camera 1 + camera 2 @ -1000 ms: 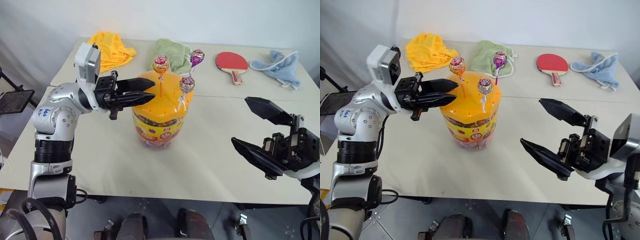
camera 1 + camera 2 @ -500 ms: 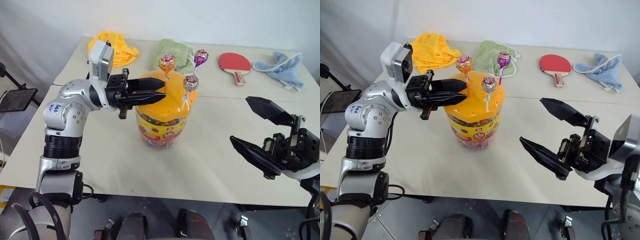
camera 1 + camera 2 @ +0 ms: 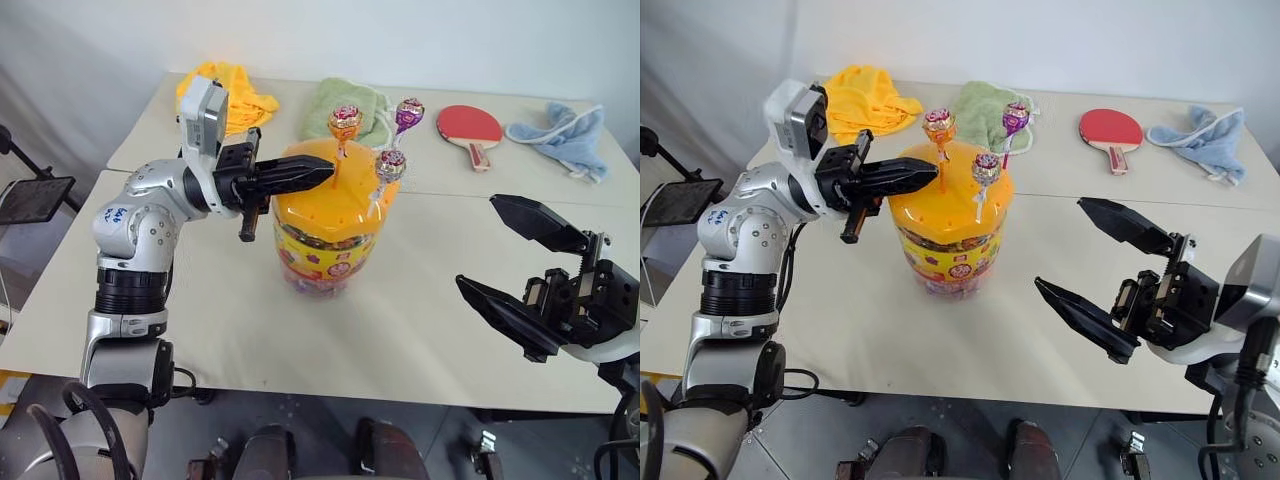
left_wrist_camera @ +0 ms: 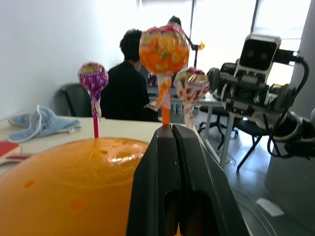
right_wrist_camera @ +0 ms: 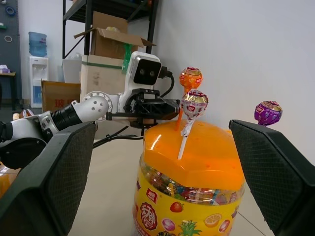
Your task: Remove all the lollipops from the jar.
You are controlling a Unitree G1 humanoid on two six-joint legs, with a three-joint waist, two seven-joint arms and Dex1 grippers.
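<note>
The jar (image 3: 322, 245), a clear tub with a domed orange lid (image 3: 325, 195), stands mid-table. Three lollipops stick up out of the lid. The orange lollipop (image 3: 345, 122) is nearest my left gripper (image 3: 326, 174), which reaches in level from the left, shut a little short of its orange stick (image 4: 165, 114) just above the lid. A purple lollipop (image 3: 409, 113) stands at the lid's far side. A pink-and-white lollipop (image 3: 390, 165) is on the right side. My right gripper (image 3: 475, 241) hangs wide open, well right of the jar, holding nothing.
Along the table's far edge lie a yellow cloth (image 3: 225, 90), a green cloth (image 3: 352, 98), a red paddle (image 3: 467, 124) and a blue cloth (image 3: 560, 135). In the left wrist view a person (image 4: 125, 83) sits in the background beyond the table.
My left gripper's fingers have closed from partly open to shut at the orange lollipop's stick. The right gripper has stayed open in place.
</note>
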